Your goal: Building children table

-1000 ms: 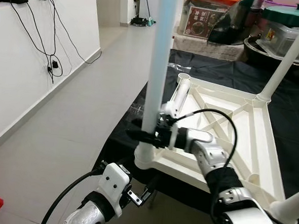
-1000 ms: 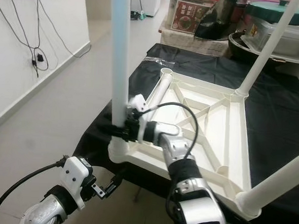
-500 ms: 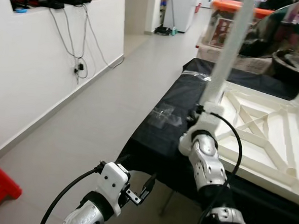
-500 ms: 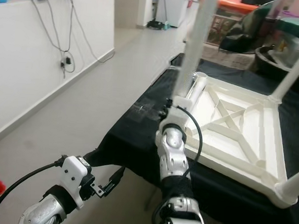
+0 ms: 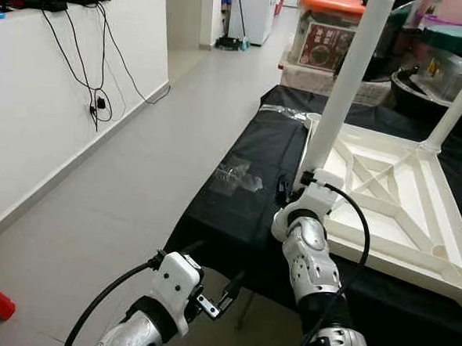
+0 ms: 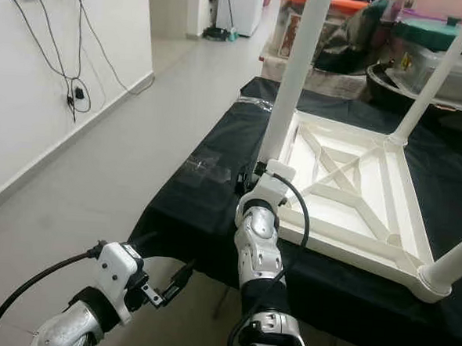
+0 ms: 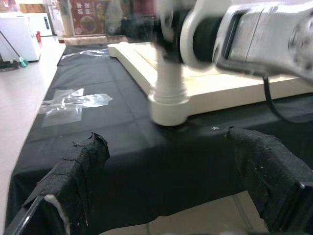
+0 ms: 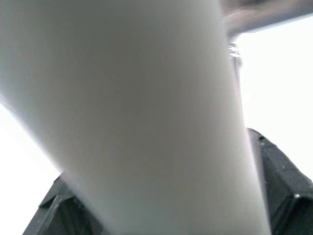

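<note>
Your right gripper (image 5: 286, 190) sits in the centre of the left eye view, at the base of the near white table leg (image 5: 344, 86). In the right wrist view the leg (image 8: 142, 122) runs between the two black fingers (image 8: 281, 191), one on each side, so the gripper is open around the leg. The right arm (image 5: 308, 256) rises from the bottom centre of the frame, with a black cable looping off its wrist toward the right.

This leg stands nearly upright, leaning slightly right toward its top at the upper centre of the frame. In the left wrist view its base (image 7: 168, 100) is seated in a round corner socket of the tabletop.

The white tabletop (image 5: 394, 206) lies upside down on the right side of the frame, ribbed underside facing up, on a black cloth (image 5: 255, 170). A second leg (image 5: 457, 100) stands at the far corner, upper right. In the right eye view a third leg (image 6: 454, 265) rises from the near right corner at the right edge.

Your left gripper (image 5: 225, 292) is at the bottom centre-left, higher than the table top and apart from the table. In the left wrist view its two padded fingers (image 7: 78, 171) are spread wide with nothing between them.

A crumpled clear plastic sheet (image 5: 239, 175) lies on the cloth left of the first leg. Black cables (image 5: 92, 62) hang down the white wall at upper left. Storage boxes (image 5: 326, 30) stand beyond the table along the top.
</note>
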`<state>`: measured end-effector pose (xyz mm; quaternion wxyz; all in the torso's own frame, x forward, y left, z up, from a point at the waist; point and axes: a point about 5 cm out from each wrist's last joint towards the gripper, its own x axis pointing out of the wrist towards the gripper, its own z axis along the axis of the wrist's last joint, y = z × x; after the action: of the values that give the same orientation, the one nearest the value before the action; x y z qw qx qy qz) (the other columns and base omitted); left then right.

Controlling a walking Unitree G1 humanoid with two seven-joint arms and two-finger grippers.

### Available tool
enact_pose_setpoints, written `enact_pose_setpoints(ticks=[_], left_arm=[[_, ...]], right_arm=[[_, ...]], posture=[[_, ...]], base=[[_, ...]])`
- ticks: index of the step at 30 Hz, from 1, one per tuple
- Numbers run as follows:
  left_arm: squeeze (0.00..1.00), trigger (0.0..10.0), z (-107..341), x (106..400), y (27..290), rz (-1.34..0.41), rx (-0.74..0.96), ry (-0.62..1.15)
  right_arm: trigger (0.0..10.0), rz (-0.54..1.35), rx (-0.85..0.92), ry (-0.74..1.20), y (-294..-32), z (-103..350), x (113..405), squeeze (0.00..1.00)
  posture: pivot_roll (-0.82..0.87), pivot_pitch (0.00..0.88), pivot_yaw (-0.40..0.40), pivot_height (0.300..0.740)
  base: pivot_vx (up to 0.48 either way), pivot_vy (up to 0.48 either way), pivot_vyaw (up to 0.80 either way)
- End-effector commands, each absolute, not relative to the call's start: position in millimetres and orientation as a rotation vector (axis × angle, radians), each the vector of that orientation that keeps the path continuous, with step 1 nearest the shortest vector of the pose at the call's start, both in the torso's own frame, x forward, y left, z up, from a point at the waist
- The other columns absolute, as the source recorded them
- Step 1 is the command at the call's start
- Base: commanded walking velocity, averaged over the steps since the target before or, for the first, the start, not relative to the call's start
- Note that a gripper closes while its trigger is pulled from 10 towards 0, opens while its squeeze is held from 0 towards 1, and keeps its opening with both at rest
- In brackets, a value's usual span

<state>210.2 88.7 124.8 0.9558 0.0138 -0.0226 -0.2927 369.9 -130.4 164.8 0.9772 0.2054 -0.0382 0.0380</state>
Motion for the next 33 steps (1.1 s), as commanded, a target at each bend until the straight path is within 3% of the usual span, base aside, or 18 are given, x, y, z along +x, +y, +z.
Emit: enact_pose_setpoints(ticks=[1,2,3,4,5,7,9,10,14,21,22,23,29,31,33], left_arm=[[0.0,10.0,122.5,209.0,87.5,-0.604,0.033,-0.04],[0.0,10.0,122.5,209.0,87.5,-0.604,0.033,-0.04],[0.0,10.0,122.3,208.7,87.4,-0.606,0.032,-0.039],[0.0,10.0,122.3,208.7,87.4,-0.606,0.032,-0.039],[0.0,10.0,122.3,208.8,87.3,-0.606,0.032,-0.039],[0.0,10.0,122.3,208.8,87.3,-0.606,0.032,-0.039],[0.0,10.0,122.3,209.2,87.3,-0.607,0.032,-0.039],[0.0,10.0,122.3,209.2,87.3,-0.607,0.032,-0.039],[0.0,10.0,122.8,209.4,87.2,-0.604,0.035,-0.04],[0.0,10.0,123.7,208.7,88.1,-0.594,0.036,-0.041],[0.0,10.0,123.7,208.6,88.1,-0.593,0.036,-0.041],[0.0,10.0,123.7,208.5,88.2,-0.592,0.036,-0.041],[0.0,10.0,123.7,208.9,88.0,-0.591,0.035,-0.04],[0.0,10.0,123.6,209.1,87.9,-0.59,0.035,-0.041],[0.0,10.0,123.3,209.1,88.0,-0.591,0.034,-0.04]], right_arm=[[10.0,0.226,0.459,-0.136,-121.7,179.4,373.0,0.0],[10.0,0.226,0.459,-0.136,-121.7,179.4,373.0,0.0],[10.0,0.535,0.405,-0.104,-120.9,183.8,371.7,0.0],[10.0,0.535,0.405,-0.104,-120.9,183.8,371.7,0.0],[10.0,0.667,0.367,-0.086,-120.3,185.2,369.3,0.0],[10.0,0.667,0.367,-0.086,-120.3,185.2,369.3,0.0],[10.0,0.901,0.291,-0.039,-116.4,186.6,363.6,0.0],[10.0,0.901,0.291,-0.039,-116.4,186.6,363.6,0.0],[10.0,1.22,0.115,0.091,-105.3,176.2,353.6,0.0],[10.0,1.421,0.028,0.174,-90.2,170.1,349.3,0.0],[1.1,1.422,0.003,0.185,-88.0,168.1,349.5,0.0],[0.0,1.405,-0.024,0.193,-86.6,165.9,350.2,0.0],[0.0,1.188,-0.075,0.104,-85.5,165.4,362.2,0.0],[0.0,0.98,-0.026,0.07,-91.0,169.8,375.0,0.0],[0.0,0.625,0.067,0.031,-110.5,175.8,390.1,0.0]], posture=[[0.08,0.045,-0.068,0.74],[0.08,0.045,-0.068,0.74],[0.08,0.044,-0.069,0.74],[0.08,0.044,-0.069,0.74],[0.08,0.044,-0.069,0.74],[0.08,0.044,-0.069,0.74],[0.09,0.048,-0.073,0.74],[0.09,0.048,-0.073,0.74],[0.1,0.053,-0.078,0.74],[0.1,0.06,-0.079,0.74],[0.1,0.066,-0.08,0.74],[0.1,0.066,-0.08,0.74],[0.1,0.065,-0.08,0.74],[0.1,0.065,-0.079,0.74],[0.09,0.065,-0.077,0.74]], base=[[0.0,0.0,0.0],[0.0,0.0,0.0],[0.0,0.0,0.0],[0.0,0.0,0.0],[0.0,0.0,0.0],[0.0,0.0,0.0],[0.0,0.0,0.0],[0.0,0.0,0.0],[0.0,0.0,0.0],[0.0,0.0,0.0],[0.0,0.0,0.0],[0.0,0.0,0.0],[0.0,0.0,0.0],[0.0,0.0,0.0],[0.0,0.0,0.0]])
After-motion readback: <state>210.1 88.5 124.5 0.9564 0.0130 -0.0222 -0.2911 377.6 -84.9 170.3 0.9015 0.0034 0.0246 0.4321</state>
